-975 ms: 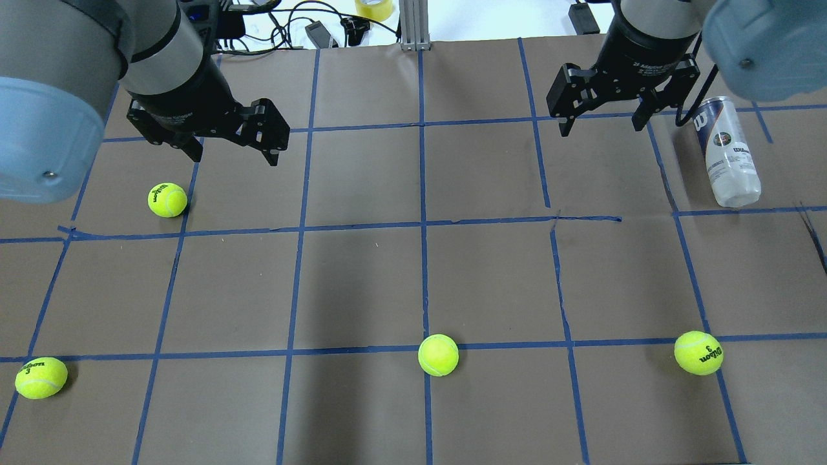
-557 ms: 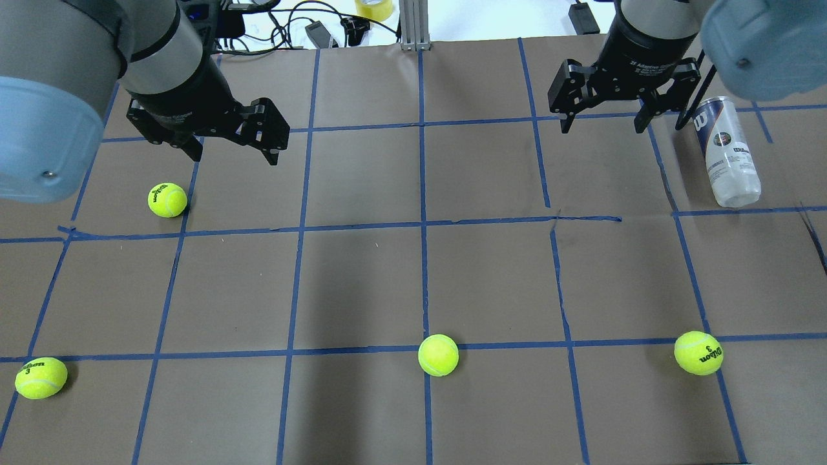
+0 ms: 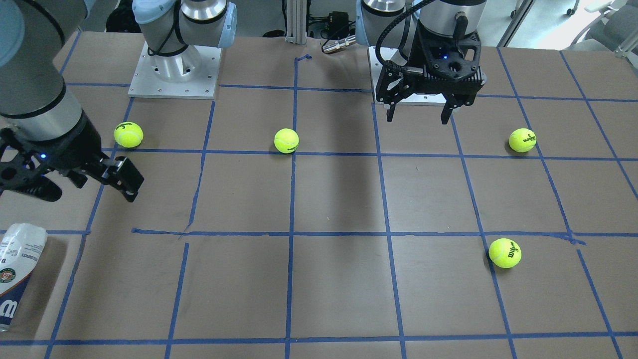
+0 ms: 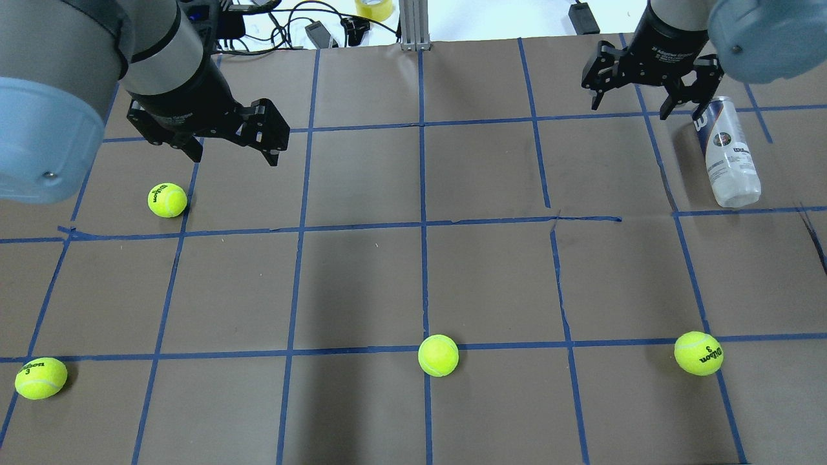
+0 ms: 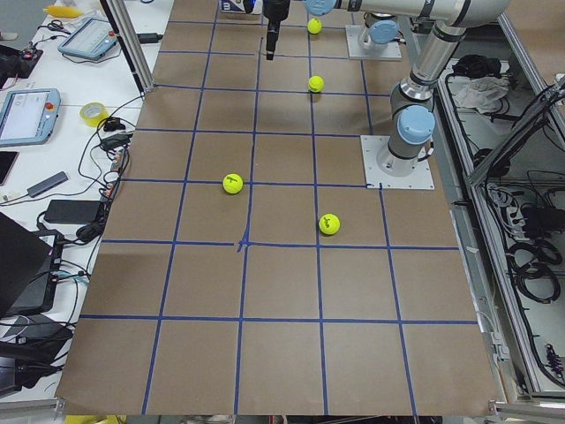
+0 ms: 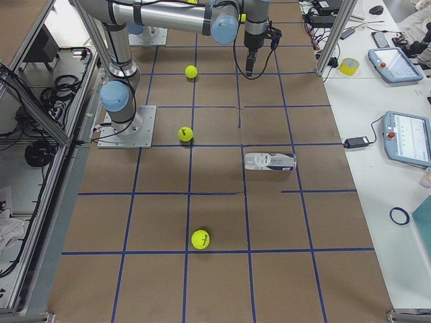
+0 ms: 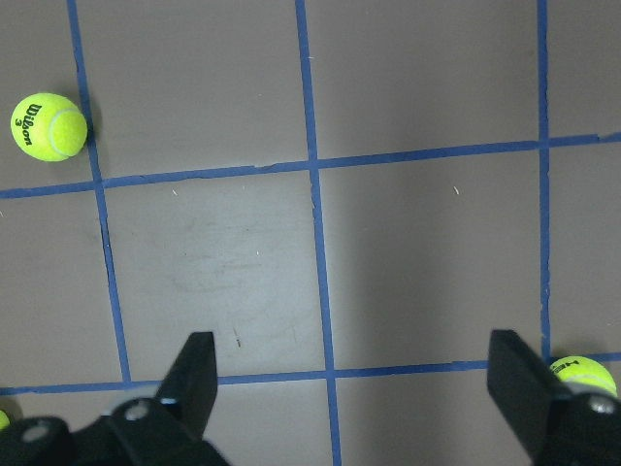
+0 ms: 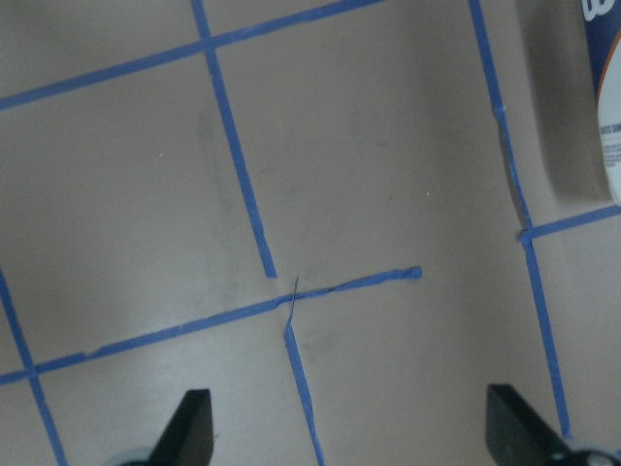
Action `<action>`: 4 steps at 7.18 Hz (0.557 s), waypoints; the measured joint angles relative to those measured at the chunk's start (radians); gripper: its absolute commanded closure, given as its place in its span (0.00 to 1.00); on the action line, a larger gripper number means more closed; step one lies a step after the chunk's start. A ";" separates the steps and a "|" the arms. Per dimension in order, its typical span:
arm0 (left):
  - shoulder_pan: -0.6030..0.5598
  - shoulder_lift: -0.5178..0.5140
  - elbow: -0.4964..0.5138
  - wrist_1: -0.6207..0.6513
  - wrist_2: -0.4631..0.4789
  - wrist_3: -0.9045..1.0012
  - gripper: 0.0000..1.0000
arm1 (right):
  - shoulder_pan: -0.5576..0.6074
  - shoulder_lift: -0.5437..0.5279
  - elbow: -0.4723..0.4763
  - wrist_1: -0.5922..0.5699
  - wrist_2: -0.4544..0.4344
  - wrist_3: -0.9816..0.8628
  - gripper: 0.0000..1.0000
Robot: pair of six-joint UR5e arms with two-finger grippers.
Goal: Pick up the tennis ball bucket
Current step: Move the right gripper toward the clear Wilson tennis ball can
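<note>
The tennis ball bucket [image 4: 729, 158] is a clear can with a white and navy Wilson label. It lies on its side at the far right of the table. It also shows in the front-facing view [image 3: 15, 271], in the exterior right view [image 6: 269, 161], and at the right edge of the right wrist view [image 8: 606, 97]. My right gripper [image 4: 630, 106] is open and empty, above the table just left of the can's far end, not touching it. My left gripper [image 4: 234, 155] is open and empty at the far left, away from the can.
Several yellow-green tennis balls lie on the brown taped table: one [image 4: 167, 199] near my left gripper, one [image 4: 41, 378] at the near left, one [image 4: 438, 354] at the near middle, one [image 4: 698, 352] at the near right. Cables and a tape roll [image 4: 374, 8] lie beyond the far edge.
My right gripper has moved to the right and farther away, closer to the can's far end. The left arm, the can and the balls have not moved.
</note>
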 measured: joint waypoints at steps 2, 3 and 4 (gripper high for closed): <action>0.000 0.000 0.000 0.000 0.000 0.000 0.00 | -0.101 0.138 -0.059 -0.121 -0.021 -0.093 0.00; 0.000 0.001 0.000 0.000 0.000 0.000 0.00 | -0.140 0.209 -0.102 -0.162 -0.048 -0.141 0.00; 0.000 0.001 0.000 0.000 0.000 0.000 0.00 | -0.181 0.277 -0.144 -0.199 -0.074 -0.193 0.00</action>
